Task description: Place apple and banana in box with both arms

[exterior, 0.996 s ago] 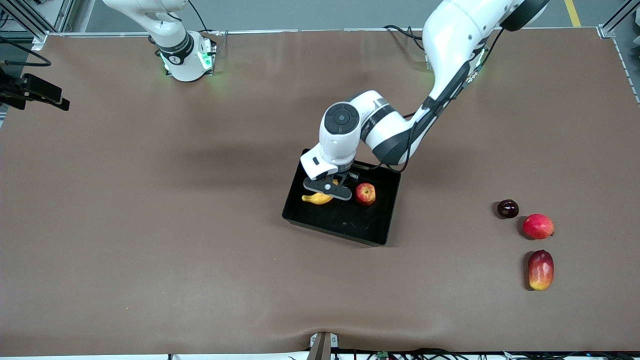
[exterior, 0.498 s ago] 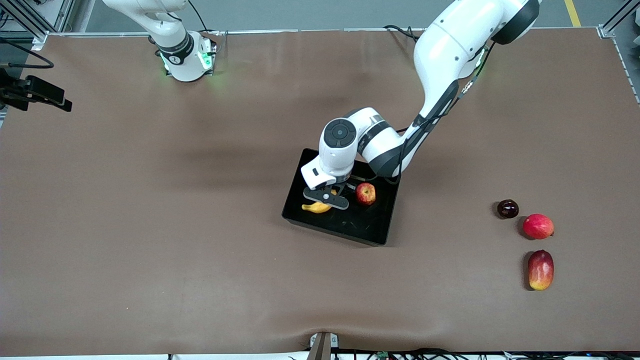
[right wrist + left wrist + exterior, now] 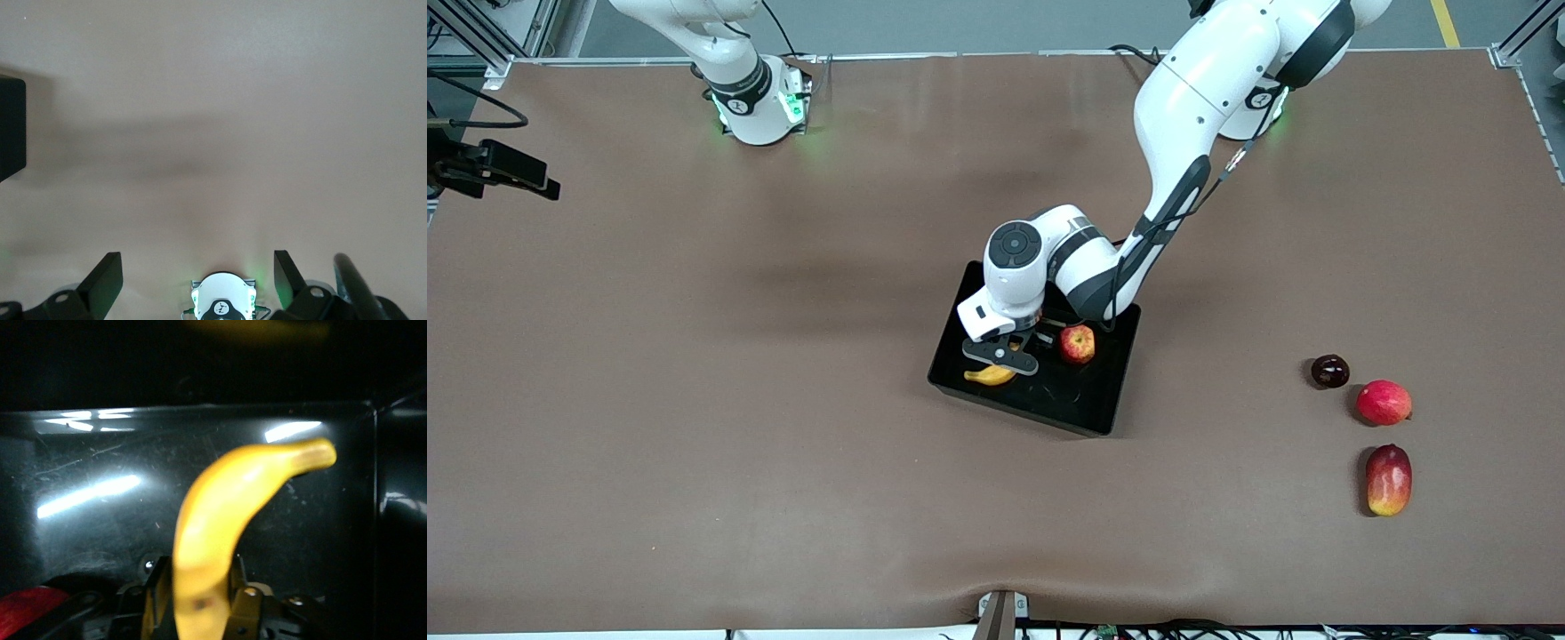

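The black box (image 3: pixel 1104 402) lies mid-table. In it the red apple (image 3: pixel 1077 344) rests toward the left arm's end and shows as a red patch (image 3: pixel 27 613) in the left wrist view. The yellow banana (image 3: pixel 990 376) is low in the box at the right arm's end, and its curved tip (image 3: pixel 293 457) points at the box wall (image 3: pixel 200 413). My left gripper (image 3: pixel 1003 356) reaches down into the box, and its fingers (image 3: pixel 243 593) press both sides of the banana's thick end. My right gripper (image 3: pixel 198 273) waits open and empty high over its own base (image 3: pixel 220 303).
Toward the left arm's end lie a dark round fruit (image 3: pixel 1329 371), a plain pinkish-red fruit (image 3: pixel 1384 402) and a long red-and-yellow fruit (image 3: pixel 1388 480). A black device (image 3: pixel 494 166) juts in at the right arm's end. The brown cloth (image 3: pixel 738 400) covers the table.
My left gripper has carried the banana lower into the box, toward its front-camera side. The apple and the right arm have not moved.
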Action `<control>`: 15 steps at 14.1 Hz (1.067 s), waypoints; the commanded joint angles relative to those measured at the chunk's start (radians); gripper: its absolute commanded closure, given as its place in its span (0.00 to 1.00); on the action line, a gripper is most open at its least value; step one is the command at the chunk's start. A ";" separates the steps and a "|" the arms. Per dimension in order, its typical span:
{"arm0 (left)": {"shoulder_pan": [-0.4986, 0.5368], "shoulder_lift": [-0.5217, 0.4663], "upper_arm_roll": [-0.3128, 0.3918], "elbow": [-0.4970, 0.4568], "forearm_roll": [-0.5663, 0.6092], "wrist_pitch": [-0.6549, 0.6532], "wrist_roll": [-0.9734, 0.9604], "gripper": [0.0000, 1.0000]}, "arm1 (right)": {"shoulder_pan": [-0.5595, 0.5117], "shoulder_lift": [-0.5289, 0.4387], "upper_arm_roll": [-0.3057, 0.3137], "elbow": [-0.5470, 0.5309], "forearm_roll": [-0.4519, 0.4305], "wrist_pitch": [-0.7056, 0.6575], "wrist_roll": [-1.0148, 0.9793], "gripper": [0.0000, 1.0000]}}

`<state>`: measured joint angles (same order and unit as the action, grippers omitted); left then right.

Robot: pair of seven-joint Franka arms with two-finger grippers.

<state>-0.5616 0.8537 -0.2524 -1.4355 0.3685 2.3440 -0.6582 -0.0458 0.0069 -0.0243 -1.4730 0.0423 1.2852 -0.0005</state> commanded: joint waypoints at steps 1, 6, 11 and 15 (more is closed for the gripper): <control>0.002 -0.060 0.010 0.004 0.013 -0.017 -0.029 0.00 | -0.028 -0.011 0.012 -0.018 0.016 0.002 -0.001 0.00; 0.098 -0.252 -0.005 0.052 -0.066 -0.247 0.014 0.00 | -0.028 -0.011 0.012 -0.018 0.021 0.002 0.000 0.00; 0.261 -0.445 0.001 0.038 -0.095 -0.348 0.138 0.00 | -0.028 -0.011 0.012 -0.018 0.022 0.008 0.000 0.00; 0.387 -0.553 0.001 0.040 -0.100 -0.495 0.198 0.00 | -0.028 -0.010 0.014 -0.018 0.022 0.005 0.000 0.00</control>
<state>-0.2150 0.3676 -0.2434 -1.3597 0.2841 1.8969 -0.4747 -0.0516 0.0069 -0.0233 -1.4824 0.0467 1.2867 -0.0005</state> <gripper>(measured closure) 0.000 0.000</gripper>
